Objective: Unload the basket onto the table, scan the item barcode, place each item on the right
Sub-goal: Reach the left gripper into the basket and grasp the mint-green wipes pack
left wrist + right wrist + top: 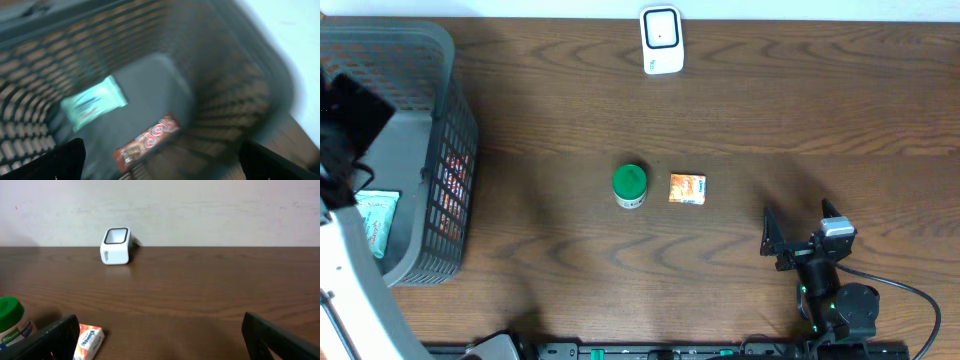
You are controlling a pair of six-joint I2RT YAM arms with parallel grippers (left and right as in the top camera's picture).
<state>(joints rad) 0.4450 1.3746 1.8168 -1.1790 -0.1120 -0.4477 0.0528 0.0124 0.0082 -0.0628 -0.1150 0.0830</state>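
From above, a grey mesh basket [420,60] sits at the table's [560,110] left edge. It holds a teal packet [375,215] and a red wrapper seen through the mesh. The left arm [340,260] reaches over it. A white scanner [661,40] stands at the far edge. Mid-table, a green-lidded jar [630,185] lies just left of an orange packet [687,188], the two apart. The right hand [802,232] sits near right, released, with nothing in it.

From the left wrist, the left hand [162,150] hangs released above the basket floor. Below it the teal packet lies beside a red-brown bar [147,142], its lettering too blurred to read.

From the right wrist, the fingers [50,340] are spread wide and low over the table. The jar and orange packet lie near left and the scanner far ahead. The packet's label can be read in part; the others are too small to read.
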